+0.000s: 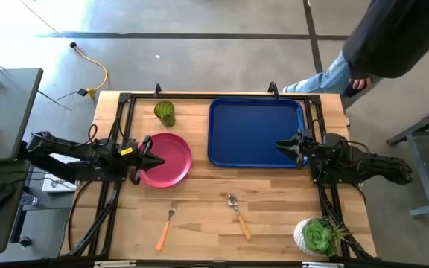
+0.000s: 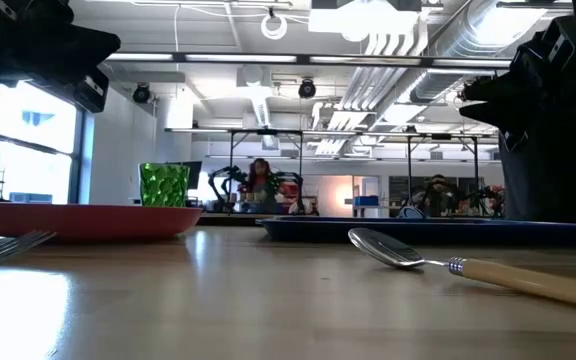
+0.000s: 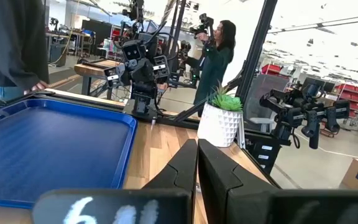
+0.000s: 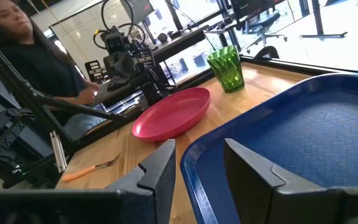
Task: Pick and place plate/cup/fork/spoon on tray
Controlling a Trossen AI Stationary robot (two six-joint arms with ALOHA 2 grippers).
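Note:
The pink plate (image 1: 168,160) lies flat on the table's left half. The green cup (image 1: 164,112) stands upright just beyond it. The blue tray (image 1: 255,132) lies at the far middle with nothing on it. The fork (image 1: 165,229) and the spoon (image 1: 238,216) lie near the front edge. My left gripper (image 1: 149,153) is shut and hangs above the plate's left rim, clear of it in the low view. My right gripper (image 1: 280,146) is open and empty over the tray's right edge; the plate (image 4: 173,113) and cup (image 4: 226,67) show ahead of it.
A succulent in a white pot (image 1: 317,235) stands at the near right corner. A person (image 1: 393,37) stands beyond the table's far right corner. Black frame rails (image 1: 114,171) run along the table's left and right sides. Bare wood lies between the plate and the spoon.

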